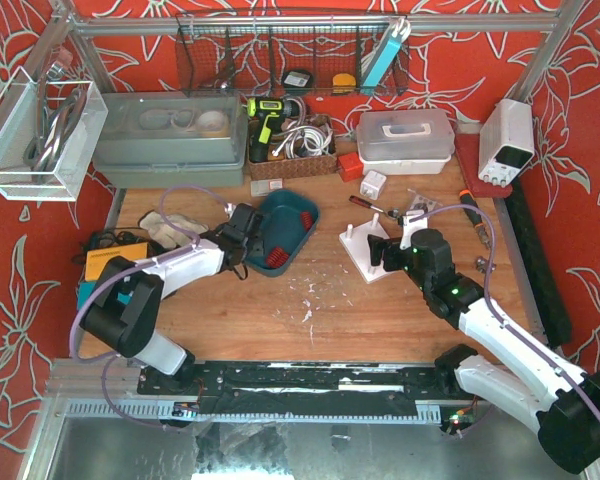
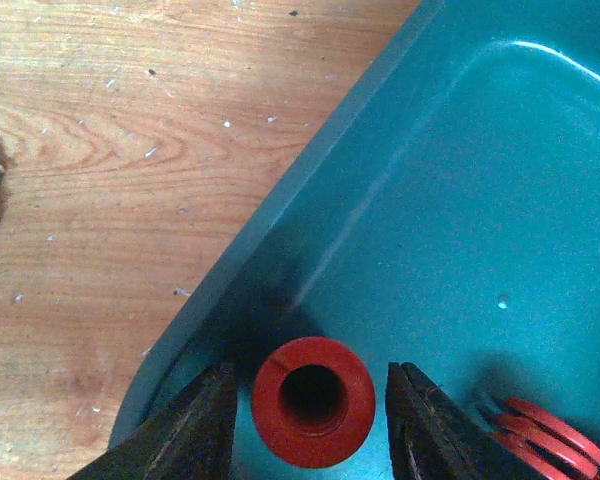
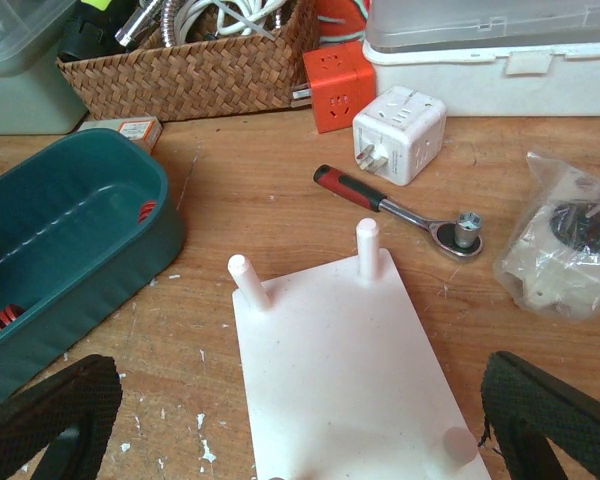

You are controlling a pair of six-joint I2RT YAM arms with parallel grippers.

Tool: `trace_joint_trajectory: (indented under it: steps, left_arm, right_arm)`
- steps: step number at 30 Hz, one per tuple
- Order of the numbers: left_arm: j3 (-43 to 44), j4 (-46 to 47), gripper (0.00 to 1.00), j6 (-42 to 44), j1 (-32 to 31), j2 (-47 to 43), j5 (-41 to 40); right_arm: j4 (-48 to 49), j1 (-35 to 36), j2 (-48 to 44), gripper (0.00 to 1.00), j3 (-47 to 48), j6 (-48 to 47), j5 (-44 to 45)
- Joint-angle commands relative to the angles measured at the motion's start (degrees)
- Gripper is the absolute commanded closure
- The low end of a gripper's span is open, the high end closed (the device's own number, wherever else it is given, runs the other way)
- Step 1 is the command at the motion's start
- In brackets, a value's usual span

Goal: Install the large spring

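In the left wrist view a thick red spring (image 2: 313, 400) stands end-on in the corner of the teal tray (image 2: 460, 180). My left gripper (image 2: 310, 425) is open, one finger on each side of the spring with a small gap at each. A thinner red spring (image 2: 542, 442) lies to its right. In the top view the left gripper (image 1: 248, 243) is at the tray's (image 1: 298, 215) left end. My right gripper (image 3: 300, 440) is open wide and empty above the white peg plate (image 3: 330, 370), which has upright pegs (image 3: 366, 245). The right gripper (image 1: 385, 252) also shows over the plate (image 1: 355, 250) in the top view.
A ratchet wrench (image 3: 400, 205), a white adapter (image 3: 398, 135), an orange adapter (image 3: 335, 75) and a bagged part (image 3: 570, 240) lie beyond the plate. A wicker basket (image 3: 190, 70) and storage boxes (image 1: 405, 135) line the back. The teal tray (image 3: 70, 230) is left of the plate.
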Motion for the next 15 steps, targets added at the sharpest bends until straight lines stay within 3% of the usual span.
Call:
trace_joint_trajectory:
  steps: [1,15]
  left_arm:
    - [0.1,0.7,0.55,-0.5,0.2,1.8,0.6]
    - [3.2,3.4,0.6,2.3,0.2,6.6,1.8]
  right_arm:
    - [0.1,0.4,-0.9,0.01,-0.2,-0.2,1.7]
    - [-0.3,0.4,-1.4,0.01,-0.2,-0.2,2.0]
